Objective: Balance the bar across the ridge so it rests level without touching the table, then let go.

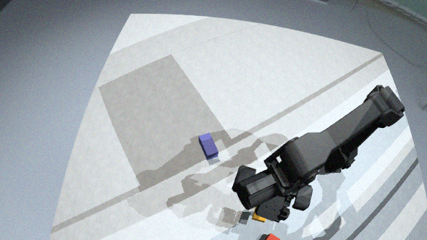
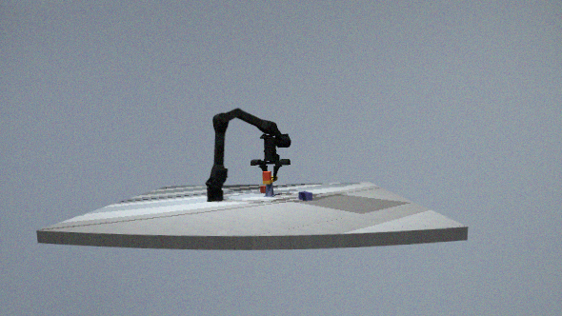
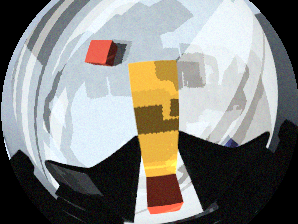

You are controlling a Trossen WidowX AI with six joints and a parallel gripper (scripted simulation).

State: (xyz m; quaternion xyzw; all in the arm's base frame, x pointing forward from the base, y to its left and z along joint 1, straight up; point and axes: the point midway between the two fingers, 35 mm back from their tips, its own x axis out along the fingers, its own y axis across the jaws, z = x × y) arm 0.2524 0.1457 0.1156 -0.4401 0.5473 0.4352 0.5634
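Note:
The yellow bar (image 1: 259, 218) (image 3: 155, 97) carries a red block (image 2: 267, 175) (image 3: 164, 192) at one end. My gripper (image 2: 270, 179) (image 3: 157, 137) is shut on the bar, its fingers on both sides close to the red-block end. The bar looks about level. The narrow blue-grey ridge (image 2: 270, 191) stands directly under the bar in the exterior view; whether they touch cannot be told. The ridge is hidden beneath the bar in the wrist view. The bar is off the table.
A loose red block (image 1: 273, 237) (image 2: 262, 189) (image 3: 101, 52) lies on the table beyond the bar's free end, off to one side. A blue-violet block (image 1: 208, 145) (image 2: 305, 195) (image 3: 231, 143) lies on the other side. Shadows and pale patches cross the table (image 1: 152, 94).

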